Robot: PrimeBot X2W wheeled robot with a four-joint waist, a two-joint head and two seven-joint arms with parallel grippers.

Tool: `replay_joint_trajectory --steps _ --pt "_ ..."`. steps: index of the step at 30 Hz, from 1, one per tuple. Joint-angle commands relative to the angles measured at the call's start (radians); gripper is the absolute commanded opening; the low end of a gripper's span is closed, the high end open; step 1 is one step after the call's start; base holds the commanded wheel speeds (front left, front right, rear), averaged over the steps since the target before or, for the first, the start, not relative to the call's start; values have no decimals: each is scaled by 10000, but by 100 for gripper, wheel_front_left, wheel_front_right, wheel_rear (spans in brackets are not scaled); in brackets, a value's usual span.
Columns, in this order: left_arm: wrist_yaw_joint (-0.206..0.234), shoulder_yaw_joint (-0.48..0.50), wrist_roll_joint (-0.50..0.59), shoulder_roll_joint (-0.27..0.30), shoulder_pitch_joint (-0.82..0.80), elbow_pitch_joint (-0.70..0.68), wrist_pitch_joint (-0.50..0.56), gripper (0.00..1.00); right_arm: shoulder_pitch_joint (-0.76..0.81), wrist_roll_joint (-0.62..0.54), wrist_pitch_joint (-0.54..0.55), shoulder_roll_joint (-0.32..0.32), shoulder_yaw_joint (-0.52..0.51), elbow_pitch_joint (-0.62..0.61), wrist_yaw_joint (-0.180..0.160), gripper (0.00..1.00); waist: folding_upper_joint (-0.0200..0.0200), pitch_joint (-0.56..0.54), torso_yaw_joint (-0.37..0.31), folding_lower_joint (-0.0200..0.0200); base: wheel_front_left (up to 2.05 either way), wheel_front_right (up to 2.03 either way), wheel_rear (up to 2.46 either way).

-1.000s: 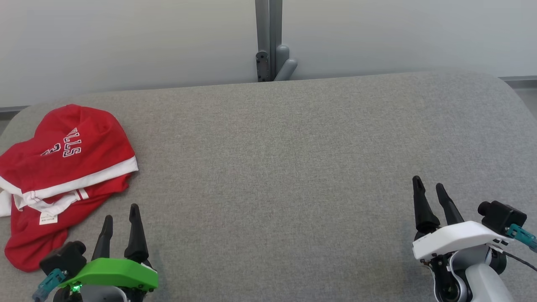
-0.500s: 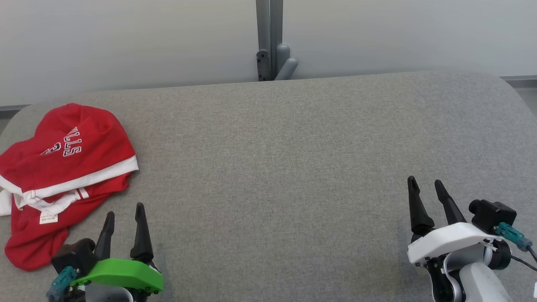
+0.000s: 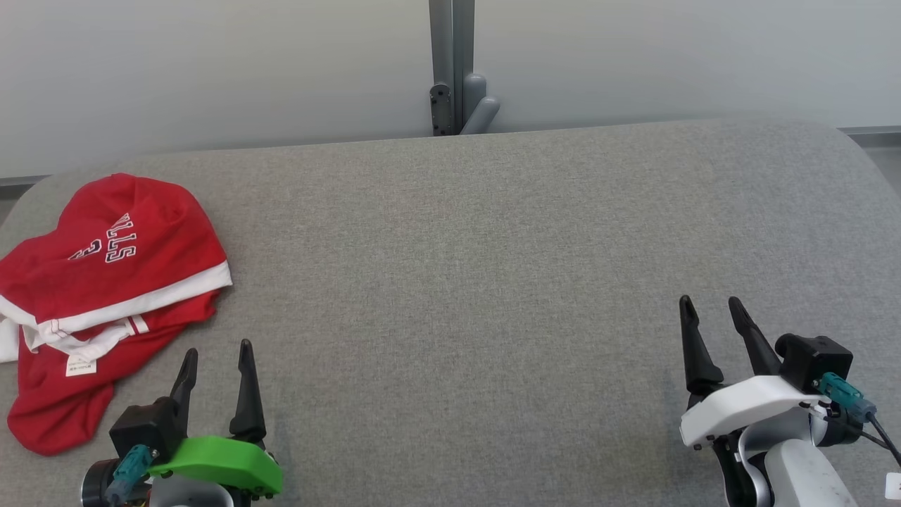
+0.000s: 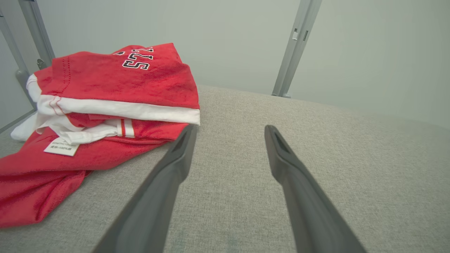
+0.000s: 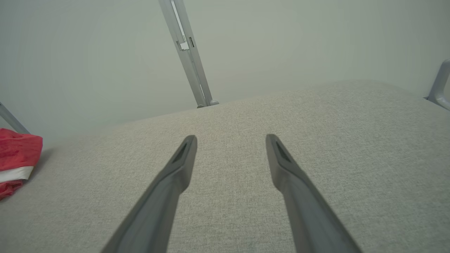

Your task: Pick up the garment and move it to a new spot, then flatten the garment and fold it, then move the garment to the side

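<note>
Though bunched at the table's left edge, garment clear of both empty, wide-spread jaws, broad grey surface between.

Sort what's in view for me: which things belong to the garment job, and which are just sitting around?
Belongs to the job:
- red garment, crumpled at the table's left end
- left gripper, open, near the garment
- right gripper, open, over bare fabric
- grey table, the work surface

Just there:
- grey post behind the table
- pale wall
</note>
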Motion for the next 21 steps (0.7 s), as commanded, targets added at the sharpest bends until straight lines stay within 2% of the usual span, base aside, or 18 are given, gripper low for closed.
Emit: replay_joint_trajectory --steps 1,21 --pt "67 -25 332 74 151 -125 -114 100 -92 -339 -116 -3 -23 18 5 100 -1 -2 -8 0 0 0 0" --pt "234 -142 1621 83 177 -65 -464 100 -129 -1807 -467 15 -24 125 6 100 -1 13 -25 0 0 0 0"
